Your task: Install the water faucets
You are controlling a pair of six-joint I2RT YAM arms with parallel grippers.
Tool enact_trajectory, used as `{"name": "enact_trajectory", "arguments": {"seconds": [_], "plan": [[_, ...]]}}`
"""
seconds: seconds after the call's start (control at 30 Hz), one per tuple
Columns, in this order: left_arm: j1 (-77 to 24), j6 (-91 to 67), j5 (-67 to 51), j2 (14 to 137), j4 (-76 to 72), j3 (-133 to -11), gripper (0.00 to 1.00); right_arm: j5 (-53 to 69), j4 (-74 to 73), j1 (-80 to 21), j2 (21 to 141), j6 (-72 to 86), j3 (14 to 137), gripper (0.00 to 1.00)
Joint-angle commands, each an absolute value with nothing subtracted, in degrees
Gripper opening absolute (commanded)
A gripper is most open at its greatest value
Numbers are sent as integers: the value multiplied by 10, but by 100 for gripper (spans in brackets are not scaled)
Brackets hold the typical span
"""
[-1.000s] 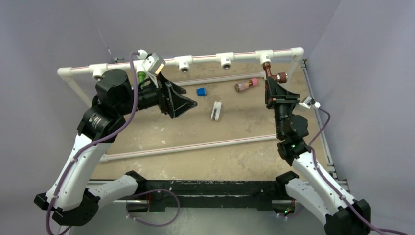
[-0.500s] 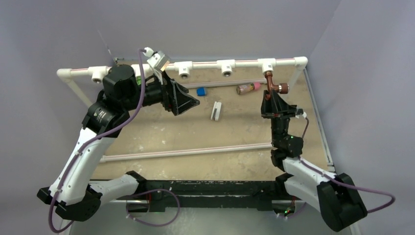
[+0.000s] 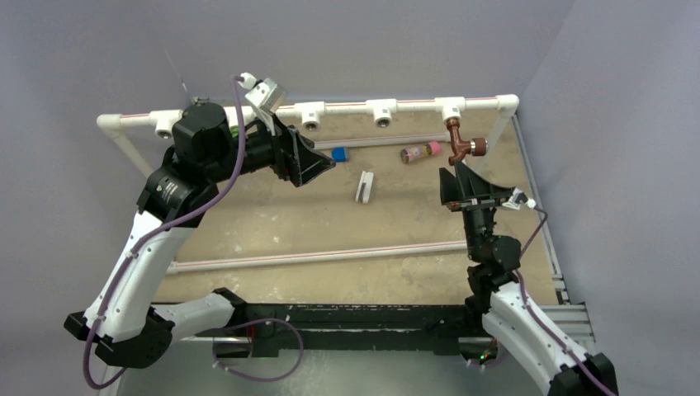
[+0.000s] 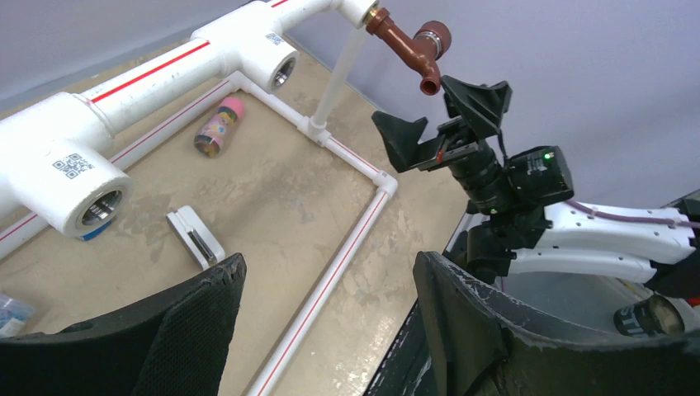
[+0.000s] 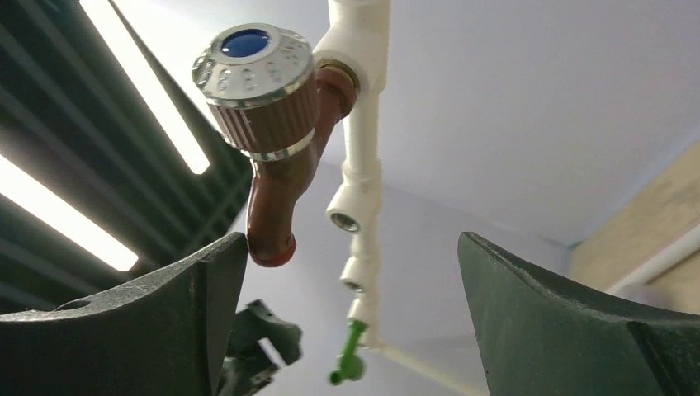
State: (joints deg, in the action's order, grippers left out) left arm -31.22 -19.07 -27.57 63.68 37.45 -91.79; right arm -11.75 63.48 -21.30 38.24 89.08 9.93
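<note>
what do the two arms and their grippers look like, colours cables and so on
The left arm and right arm have white shells between black joints. A purple cable runs along each. The left gripper and right gripper have broad black wedge-shaped fingers. A green light glows on the right wrist.

Brown faucet (image 3: 459,142) hangs from the pipe frame (image 3: 413,105), right hand (image 3: 472,185) spread wide nearby.

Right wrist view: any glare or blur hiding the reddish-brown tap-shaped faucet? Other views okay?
Right wrist: the ceiling light strips blow out at left, yet the reddish-brown tap-shaped faucet is sharp and evenly lit; the bright green faucet far behind is tiny but distinct. Top external: even light, no glare. Left wrist: scene crisp, no glare.
</note>
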Motion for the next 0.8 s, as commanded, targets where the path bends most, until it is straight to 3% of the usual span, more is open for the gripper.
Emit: {"name": "enact_trajectory", "arguments": {"seconds": [0.0,0.33,0.43,0.53,0.77], "plan": [[-314,-169,-260,642,376,-938,74,-186,366,-212,297,722,150,98],[-314,-156,-253,626,376,-929,74,-227,128,-212,198,488,259,99],[-314,-158,-260,622,371,-921,74,-195,87,-212,218,425,310,98],[-314,-158,-266,619,369,-916,74,-138,74,-212,238,344,352,91],[-314,-155,-275,608,367,-910,74,-26,6,-213,279,201,445,83]]}}
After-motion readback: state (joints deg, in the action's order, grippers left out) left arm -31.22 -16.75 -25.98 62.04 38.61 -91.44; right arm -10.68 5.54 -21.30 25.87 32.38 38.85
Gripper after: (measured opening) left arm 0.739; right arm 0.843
